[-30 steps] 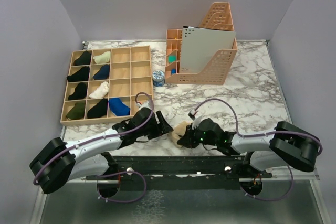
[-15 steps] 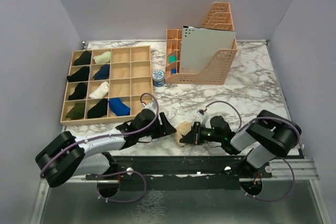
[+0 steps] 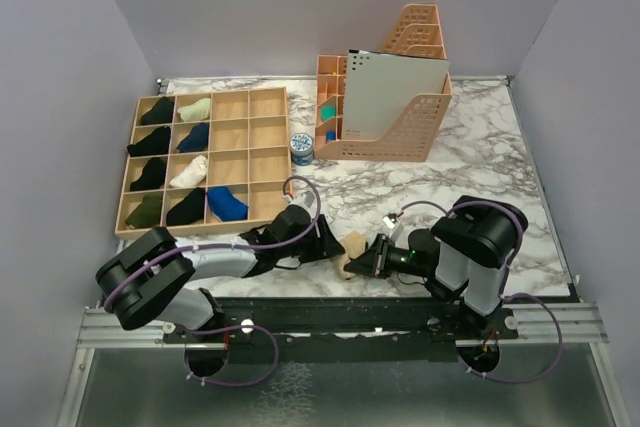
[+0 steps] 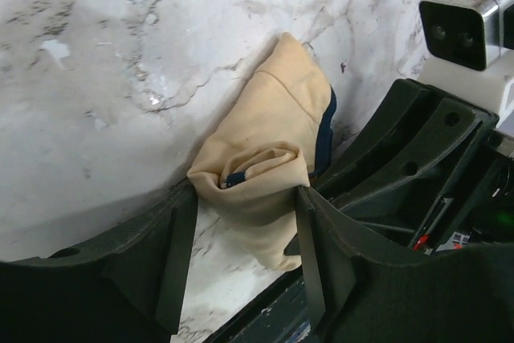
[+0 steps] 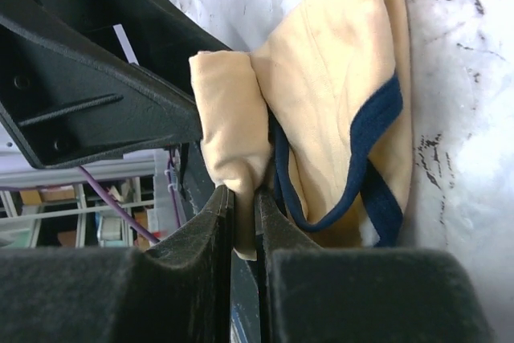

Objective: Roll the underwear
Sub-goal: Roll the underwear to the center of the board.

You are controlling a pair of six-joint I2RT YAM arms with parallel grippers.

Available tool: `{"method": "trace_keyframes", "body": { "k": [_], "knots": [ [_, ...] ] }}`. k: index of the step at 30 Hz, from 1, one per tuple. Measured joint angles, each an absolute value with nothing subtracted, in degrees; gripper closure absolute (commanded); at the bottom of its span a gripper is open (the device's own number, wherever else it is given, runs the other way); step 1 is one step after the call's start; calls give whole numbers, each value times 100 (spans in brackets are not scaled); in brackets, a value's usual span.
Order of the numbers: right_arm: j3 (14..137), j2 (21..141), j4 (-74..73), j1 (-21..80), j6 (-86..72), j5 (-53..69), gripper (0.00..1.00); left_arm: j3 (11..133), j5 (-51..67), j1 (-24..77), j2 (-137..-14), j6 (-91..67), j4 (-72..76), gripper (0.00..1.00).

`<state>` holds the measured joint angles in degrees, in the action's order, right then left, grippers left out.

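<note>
The underwear [image 3: 351, 247] is a cream piece with navy trim, bunched into a partial roll near the table's front edge, between both arms. In the left wrist view the roll [image 4: 265, 158] lies between my left gripper's [image 4: 245, 198] open fingers, which stand on either side of its near end. My left gripper [image 3: 328, 245] comes in from the left. My right gripper [image 5: 245, 198] is shut on a cream fold of the underwear [image 5: 329, 94], with the navy trim hanging beside the fingers. It reaches in from the right [image 3: 368, 259].
A wooden grid tray [image 3: 263, 150] with several rolled pieces stands at the back left. A small blue tin [image 3: 301, 148] and peach file racks [image 3: 395, 107] stand at the back centre. The table's front edge runs just below the underwear.
Both arms have folded in and their grippers have drawn closer together around the underwear, which has shifted slightly right and bunched tighter.
</note>
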<state>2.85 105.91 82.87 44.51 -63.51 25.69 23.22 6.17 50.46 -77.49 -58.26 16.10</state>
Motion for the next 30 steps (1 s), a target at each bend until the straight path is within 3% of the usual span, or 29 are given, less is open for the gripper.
{"method": "trace_keyframes", "body": {
  "k": [3, 7, 9, 14, 18, 25, 30],
  "knots": [
    [217, 10816, 8624, 4449, -6455, 2563, 85, 2480, 602, 5148, -8020, -5848, 1763, 46],
    [189, 10862, 8696, 4440, -6517, 2561, 69, 2545, 587, 5188, -8219, -5887, 1903, 57],
    [180, 10827, 8709, 4440, -6545, 2558, 60, 2545, 554, 5188, -8276, -5920, 1938, 59],
    [117, 10226, 8342, 4440, -6379, 2521, 53, 2532, 493, 5188, -8350, -5996, 2027, 59],
    [86, 8932, 6871, 4440, -5922, 2397, 49, 2543, 491, 5188, -8399, -6003, 2073, 59],
    [777, 6018, 2958, 4440, -4759, 1601, 48, 2825, 484, 5201, -8490, -5931, 1719, 61],
    [1105, 5168, 1389, 4440, -4189, 1085, 55, 3048, 458, 5216, -8510, -5905, 1275, 64]
  ]
}}
